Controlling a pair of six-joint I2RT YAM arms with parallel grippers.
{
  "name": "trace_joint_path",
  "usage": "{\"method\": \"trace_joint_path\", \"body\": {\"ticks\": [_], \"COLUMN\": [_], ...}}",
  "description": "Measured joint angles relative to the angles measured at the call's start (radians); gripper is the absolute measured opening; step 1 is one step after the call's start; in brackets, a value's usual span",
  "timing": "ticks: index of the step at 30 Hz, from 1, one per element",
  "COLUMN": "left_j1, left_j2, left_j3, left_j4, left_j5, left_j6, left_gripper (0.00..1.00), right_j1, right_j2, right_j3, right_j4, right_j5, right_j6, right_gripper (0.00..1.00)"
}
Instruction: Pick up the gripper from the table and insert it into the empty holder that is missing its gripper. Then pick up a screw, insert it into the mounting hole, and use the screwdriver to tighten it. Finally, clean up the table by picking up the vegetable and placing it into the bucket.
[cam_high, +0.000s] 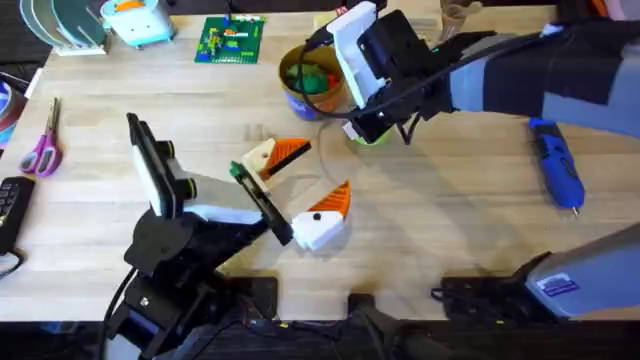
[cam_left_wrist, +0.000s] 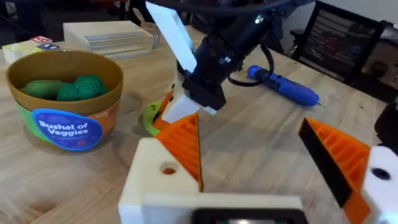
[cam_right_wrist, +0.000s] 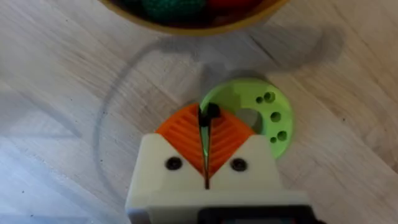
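Left hand (cam_high: 300, 195): lower centre of the overhead frame, low over the desk, its white fingers with orange pads spread wide apart and grasping nothing.
Desk (cam_high: 450, 230): pale wood, running across the whole overhead frame.
Screwdriver (cam_high: 556, 165): blue, lying flat at the right of the overhead frame, well apart from both hands.
Right hand (cam_right_wrist: 206, 146): just above centre in the overhead frame, pointing down over the green disc; its two orange pads were pressed together, clenched on a small dark screw (cam_right_wrist: 211, 112) at their tips.
Green disc (cam_right_wrist: 270, 121): round, with small holes, flat on the desk directly beneath the right hand's tips.
Bucket (cam_left_wrist: 62, 102): tan with a blue label reading "Bushel of Veggies", just beyond the green disc at upper centre of the overhead frame.
Vegetables (cam_left_wrist: 78, 87): green pieces lying inside the bucket.
Scissors (cam_high: 42, 145): purple-handled, far left of the overhead frame.
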Motion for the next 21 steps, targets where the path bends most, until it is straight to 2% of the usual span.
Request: {"method": "trace_joint_path", "body": {"ticks": [11, 21], "left_j1": [0.0, 0.0], "left_j2": [0.0, 0.0], "left_j3": [0.0, 0.0], "left_j4": [0.0, 0.0], "left_j5": [0.0, 0.0], "left_j6": [0.0, 0.0], "left_gripper": [0.993, 0.993], "right_j1": [0.0, 0.0], "right_j2": [-0.016, -0.202], "right_j3": [0.029, 0.069], "right_j4": [-0.065, -0.076], "right_j5": [-0.001, -0.001], "right_j6": [0.0, 0.0], "right_gripper": [0.007, 0.007]}}
